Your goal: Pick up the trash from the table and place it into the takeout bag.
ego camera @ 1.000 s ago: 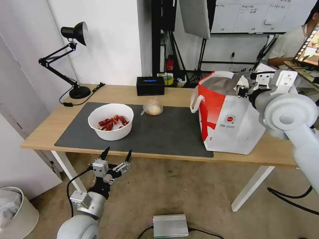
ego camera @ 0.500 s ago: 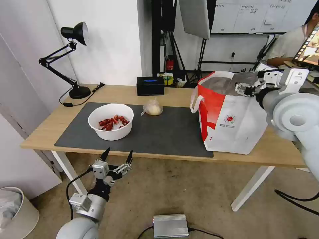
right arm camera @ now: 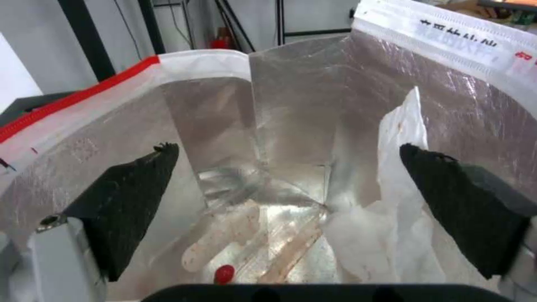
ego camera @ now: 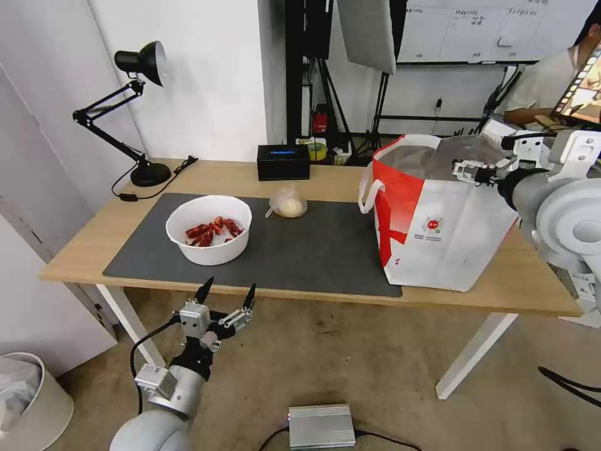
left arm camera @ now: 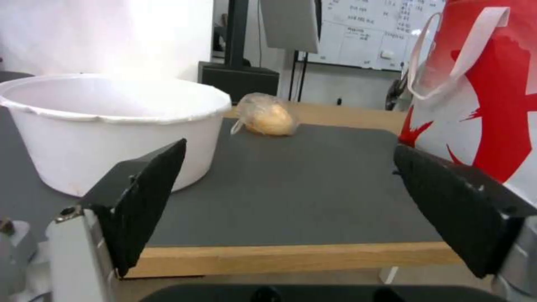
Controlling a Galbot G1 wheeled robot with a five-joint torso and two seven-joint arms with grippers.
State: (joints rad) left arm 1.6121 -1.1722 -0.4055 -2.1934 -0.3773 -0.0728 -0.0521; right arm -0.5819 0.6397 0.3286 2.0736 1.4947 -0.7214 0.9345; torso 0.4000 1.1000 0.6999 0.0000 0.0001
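Over the takeout bag (ego camera: pixel 438 219), the right gripper (ego camera: pixel 479 170) gapes empty; lift clear without snagging foil; left gripper (ego camera: pixel 226 294) waits apart.

The table (ego camera: pixel 350 178) is pale matt wood under a dull dark grey mat (ego camera: pixel 313 247). The bag (ego camera: pixel 438 232) looks like smooth white and red fabric, lined with crinkled shiny silver foil (right arm camera: pixel 291 126). The bowl (ego camera: pixel 210 228) is smooth white plastic.

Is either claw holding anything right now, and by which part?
Nothing is held. The right gripper is open over the takeout bag; the left gripper is open in front of the table edge.
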